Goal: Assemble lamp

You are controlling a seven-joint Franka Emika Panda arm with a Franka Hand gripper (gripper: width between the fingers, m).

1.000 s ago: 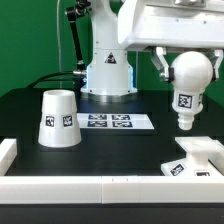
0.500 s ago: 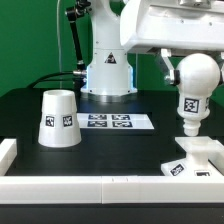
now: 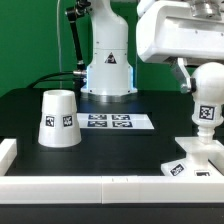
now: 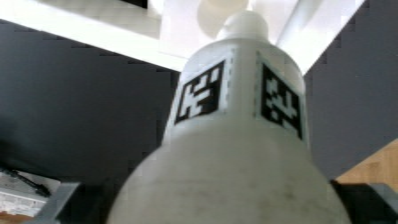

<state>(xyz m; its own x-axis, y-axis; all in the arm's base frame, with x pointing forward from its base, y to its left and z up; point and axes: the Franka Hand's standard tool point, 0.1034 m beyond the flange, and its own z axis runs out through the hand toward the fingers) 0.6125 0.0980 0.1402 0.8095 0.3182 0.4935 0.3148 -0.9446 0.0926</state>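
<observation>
My gripper is shut on the ball head of the white bulb and holds it upright, neck and tag pointing down. The bulb's tip hangs just above the stepped square base at the front on the exterior view's right; I cannot tell if they touch. In the wrist view the bulb fills the middle of the picture between the jaws, and its tip points at the base. The cone shade stands alone on the exterior view's left.
The marker board lies flat in the middle of the black table. The robot pedestal stands behind it. A low white rail runs along the front edge, with a block at its left end.
My gripper has carried the bulb toward the exterior view's right and a little lower, still over the base. The shade and base have not moved.
</observation>
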